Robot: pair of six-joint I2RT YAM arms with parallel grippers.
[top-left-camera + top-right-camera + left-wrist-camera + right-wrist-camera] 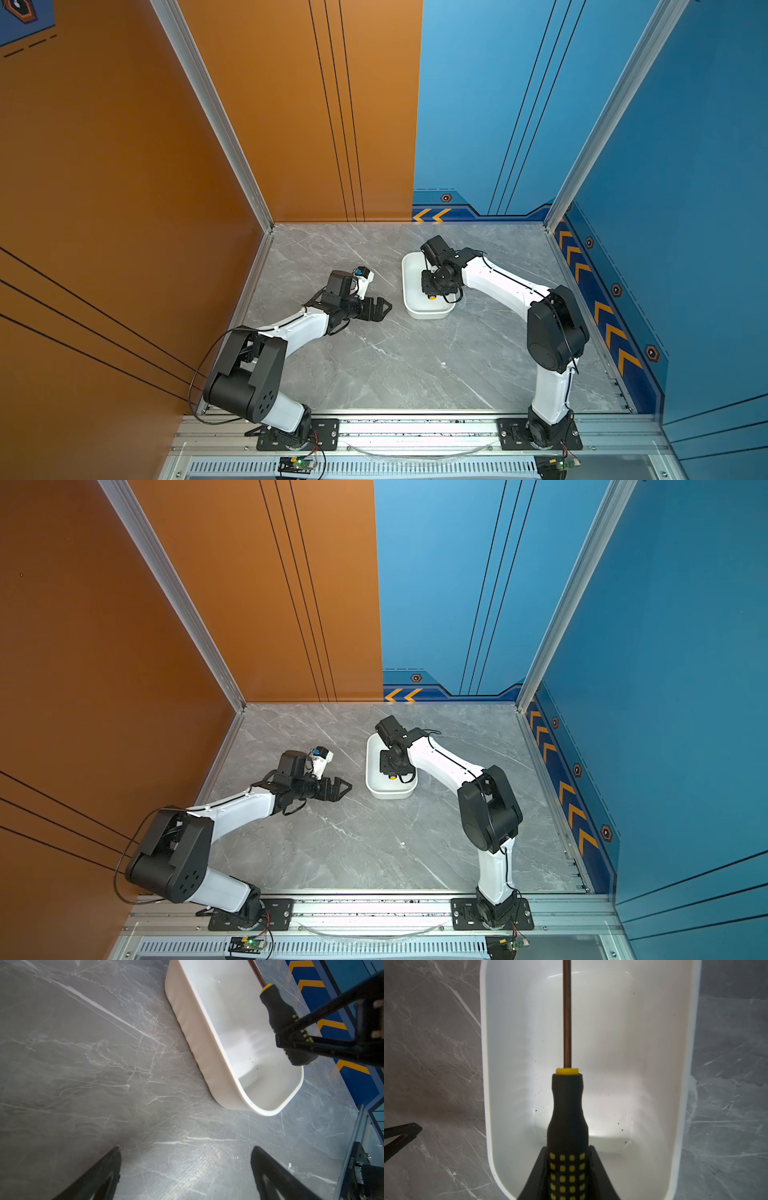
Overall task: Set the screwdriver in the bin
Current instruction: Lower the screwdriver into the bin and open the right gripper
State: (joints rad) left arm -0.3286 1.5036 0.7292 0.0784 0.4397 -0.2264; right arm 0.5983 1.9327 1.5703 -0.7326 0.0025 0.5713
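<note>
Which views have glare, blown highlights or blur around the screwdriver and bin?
Right wrist view: screwdriver sharp, bin floor glaring white beside the handle. Left wrist view: bin interior pale but not overexposed, left gripper dark and soft-edged at the frame edge. Both top views: evenly lit, no glare, screwdriver only a yellow speck.

- No word or number reads clearly in any view.
- A black block [353, 1167] at the table's edge, in the left wrist view, carries a line of small white lettering, too small to read.
- The back wall's dark blue band [461, 212] bears two orange chevrons [432, 215], pointing left in both top views.
- The side band [598, 286] on the right wall bears a row of the same orange arrow marks.
- Small hexagon emblems [446, 198] sit on both bands, with no letters legible.
- The screwdriver [566, 1118] handle shows a grid of yellow squares only.
</note>
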